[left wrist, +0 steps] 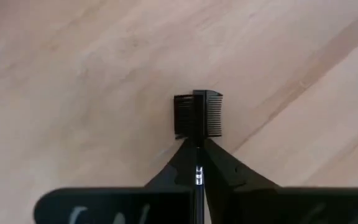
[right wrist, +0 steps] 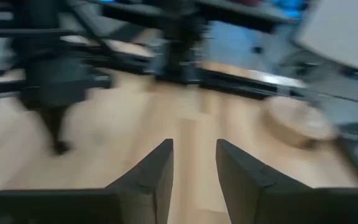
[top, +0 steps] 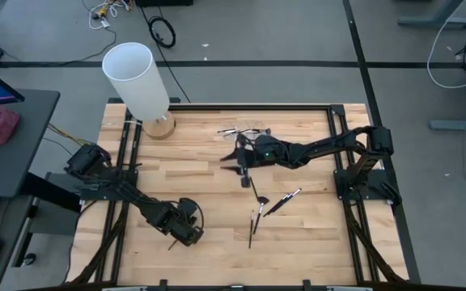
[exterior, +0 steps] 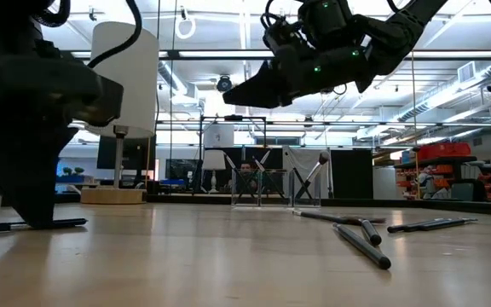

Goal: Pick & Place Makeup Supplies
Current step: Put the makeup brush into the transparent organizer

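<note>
My left gripper is near the table's near left part, pointing steeply down and shut on a slim dark makeup tool with a small comb head. My right gripper hangs open above the table's middle, with nothing between its fingers. Several dark makeup brushes lie flat on the wood near the middle and show in the low view. More brushes lie at the far side by clear holders. My left gripper pinches the tool's thin handle between its two fingers, just behind the comb head. The fingers come from above and lie across the handle. In the low view the handle lies level on the table.
A tall white cylinder on a round wooden base stands at the far left corner. Two clear holders stand at the far edge. Black frame rails run along the table's sides.
</note>
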Controlling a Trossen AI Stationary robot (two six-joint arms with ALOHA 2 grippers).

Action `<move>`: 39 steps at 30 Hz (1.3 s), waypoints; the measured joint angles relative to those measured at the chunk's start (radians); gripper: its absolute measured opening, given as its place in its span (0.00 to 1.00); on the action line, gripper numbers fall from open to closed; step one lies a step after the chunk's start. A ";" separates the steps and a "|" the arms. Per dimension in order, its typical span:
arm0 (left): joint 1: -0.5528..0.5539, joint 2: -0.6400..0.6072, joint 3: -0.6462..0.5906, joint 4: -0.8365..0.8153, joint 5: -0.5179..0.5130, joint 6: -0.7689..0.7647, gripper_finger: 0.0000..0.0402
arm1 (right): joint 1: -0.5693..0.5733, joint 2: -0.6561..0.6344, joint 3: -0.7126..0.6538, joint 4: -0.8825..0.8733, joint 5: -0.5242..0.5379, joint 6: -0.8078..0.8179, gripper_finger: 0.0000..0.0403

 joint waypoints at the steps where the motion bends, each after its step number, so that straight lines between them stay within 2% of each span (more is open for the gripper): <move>1: 0.002 0.002 -0.001 0.001 -0.028 0.008 0.04 | 0.007 0.000 0.000 -0.011 -0.031 0.013 0.31; 4: 0.010 0.005 -0.002 0.011 -0.153 0.057 0.04 | 0.034 0.000 0.000 -0.046 -0.079 0.044 0.31; 7: 0.018 0.010 -0.009 0.011 -0.305 0.096 0.01 | 0.072 0.015 -0.005 -0.069 -0.079 0.104 0.31; 10: 0.033 0.009 -0.006 0.022 -0.393 0.123 0.01 | 0.114 0.035 -0.037 -0.017 -0.055 0.123 0.31; 14: 0.088 0.007 -0.006 0.029 -0.442 0.183 0.00 | 0.155 0.037 -0.101 0.113 0.075 0.093 0.31; 16: 0.122 0.007 -0.006 0.027 -0.400 0.216 0.00 | 0.158 0.011 -0.132 0.132 0.119 0.070 0.31; 19: 0.166 0.007 -0.006 0.028 -0.328 0.300 0.00 | 0.157 -0.052 -0.170 0.133 0.130 0.063 0.31; 22: 0.196 -0.016 -0.005 0.030 -0.386 0.416 0.00 | 0.160 -0.146 -0.208 0.134 0.125 0.042 0.31; 27: 0.208 -0.170 -0.003 0.010 -0.458 0.544 0.01 | 0.161 -0.326 -0.284 0.141 0.123 0.025 0.31; 29: 0.179 -0.273 -0.003 -0.027 -0.486 0.600 0.01 | 0.161 -0.393 -0.327 0.139 0.123 0.018 0.31; 33: 0.081 -0.477 -0.015 -0.076 -0.612 0.712 0.02 | 0.161 -0.488 -0.431 0.179 0.123 0.020 0.31; 36: -0.006 -0.568 -0.104 -0.015 -0.745 0.736 0.01 | 0.161 -0.508 -0.530 0.328 0.122 0.042 0.31; 39: -0.047 -0.579 -0.267 0.171 -0.745 0.676 0.01 | 0.161 -0.500 -0.612 0.482 0.118 0.044 0.31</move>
